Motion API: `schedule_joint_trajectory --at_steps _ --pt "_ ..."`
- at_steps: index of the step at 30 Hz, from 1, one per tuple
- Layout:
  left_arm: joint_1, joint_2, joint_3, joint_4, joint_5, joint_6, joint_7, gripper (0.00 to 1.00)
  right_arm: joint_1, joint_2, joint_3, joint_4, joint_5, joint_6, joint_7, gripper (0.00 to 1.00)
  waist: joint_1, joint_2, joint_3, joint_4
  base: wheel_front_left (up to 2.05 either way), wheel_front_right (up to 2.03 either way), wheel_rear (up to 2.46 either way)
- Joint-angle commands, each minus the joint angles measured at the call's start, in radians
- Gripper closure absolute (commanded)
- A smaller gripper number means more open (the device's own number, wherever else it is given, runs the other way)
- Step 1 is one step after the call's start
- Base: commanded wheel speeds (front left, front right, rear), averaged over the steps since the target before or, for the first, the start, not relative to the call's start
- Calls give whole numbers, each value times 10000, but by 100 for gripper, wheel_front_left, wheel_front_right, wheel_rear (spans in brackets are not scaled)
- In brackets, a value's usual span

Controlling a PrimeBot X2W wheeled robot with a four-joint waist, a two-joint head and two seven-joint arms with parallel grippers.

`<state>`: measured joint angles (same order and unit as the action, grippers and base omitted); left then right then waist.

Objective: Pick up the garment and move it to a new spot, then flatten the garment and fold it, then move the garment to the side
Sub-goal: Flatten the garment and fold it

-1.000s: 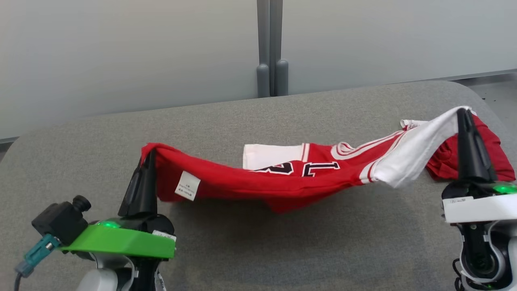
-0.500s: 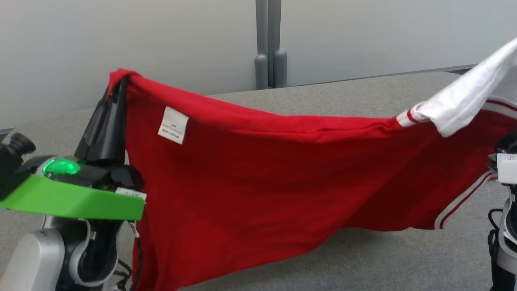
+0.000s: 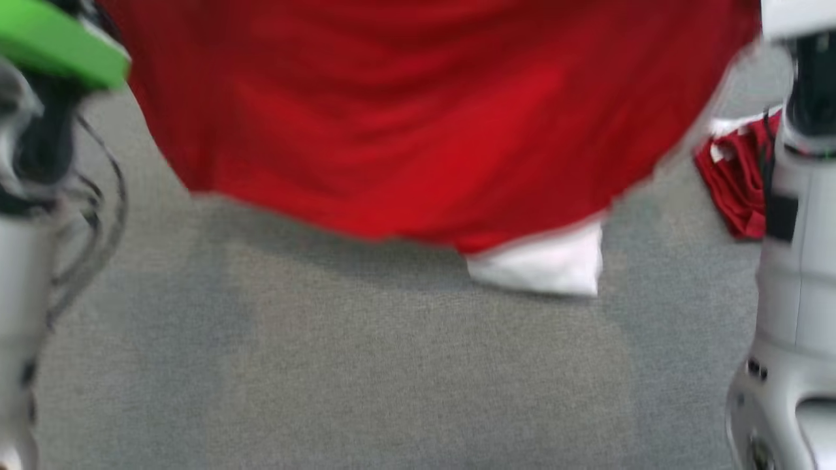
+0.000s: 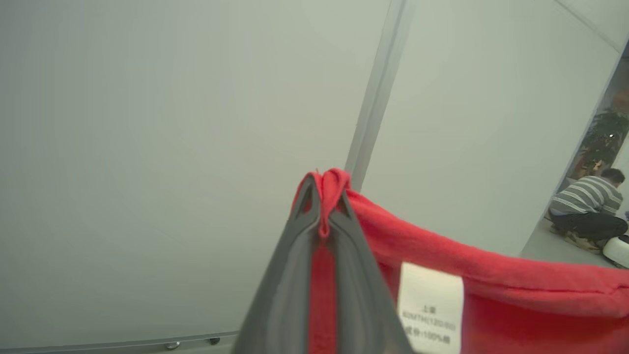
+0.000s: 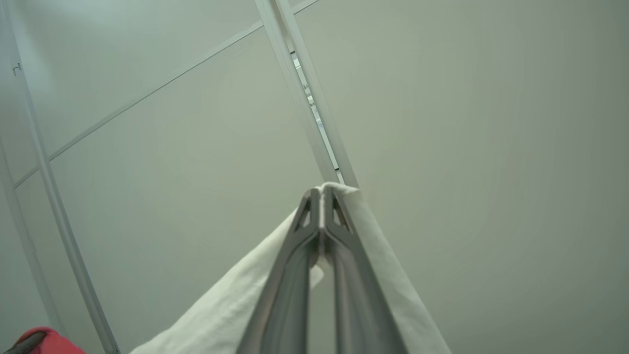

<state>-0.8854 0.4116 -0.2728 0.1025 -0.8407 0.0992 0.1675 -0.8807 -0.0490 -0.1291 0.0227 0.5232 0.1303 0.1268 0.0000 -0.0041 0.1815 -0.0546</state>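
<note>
A grey, felt-like tabletop (image 3: 326,365) spreads out below. Pale wall panels (image 4: 147,123) meet at a grey upright strip (image 4: 378,88). Far off, a person in a striped top (image 4: 587,206) crouches near a leafy plant (image 4: 607,130).

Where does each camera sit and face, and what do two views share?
Head view: on the head, facing down at grey table and red shirt; left arm, right arm at edges.
Left wrist view: on left wrist, facing a wall; left gripper shut on the shirt's red edge.
Right wrist view: on right wrist, facing wall; right gripper shut on its white sleeve.
Shared: both wrist views show the wall.
</note>
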Motion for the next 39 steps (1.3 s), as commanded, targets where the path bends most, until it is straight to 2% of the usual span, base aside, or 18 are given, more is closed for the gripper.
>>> schedule_joint_trajectory --at_steps 1,5,9,12,15,20,25,33,39 --pt "-750 162 -26 554 292 -86 23 100 -694 -32 58 494 -200 7 -213 100 0 41 1186 -150 0 0 0" --pt "-3292 475 -254 2688 1389 -285 -490 100 -3061 -40 279 2614 -627 6 -1260 100 0 41 1782 -446 0 0 0" --pt "-4983 674 -472 4138 2190 -808 -1610 100 -4527 -37 761 4126 -524 6 -2359 100 0 41 2246 -778 0 0 0" --pt "-5568 809 -593 4984 2469 -1264 -2270 100 -4797 -24 1232 4695 -149 6 -2882 100 0 41 2694 -934 0 0 0" --pt "-5635 926 -582 5753 2444 -1551 -2737 100 -4432 -31 1661 4938 117 6 -3174 100 0 41 3177 -1052 0 0 0" --pt "-5072 856 -552 6754 2076 -1952 -3283 100 -3509 -34 2378 4882 329 6 -3406 100 0 41 3770 -1105 0 0 0" --pt "-4691 632 -636 7203 1693 -2191 -3673 100 -2559 -91 2709 4451 421 6 -3507 100 0 41 3897 -989 0 0 0" --pt "-4491 576 -977 7137 1184 -2292 -3764 100 -1544 -310 2669 3483 524 6 -3380 100 0 41 3710 -760 0 0 0" --pt "-3884 659 -1525 6276 323 -2303 -3657 100 -438 -522 2415 2319 506 6 -3160 100 0 41 3394 -614 0 0 0"
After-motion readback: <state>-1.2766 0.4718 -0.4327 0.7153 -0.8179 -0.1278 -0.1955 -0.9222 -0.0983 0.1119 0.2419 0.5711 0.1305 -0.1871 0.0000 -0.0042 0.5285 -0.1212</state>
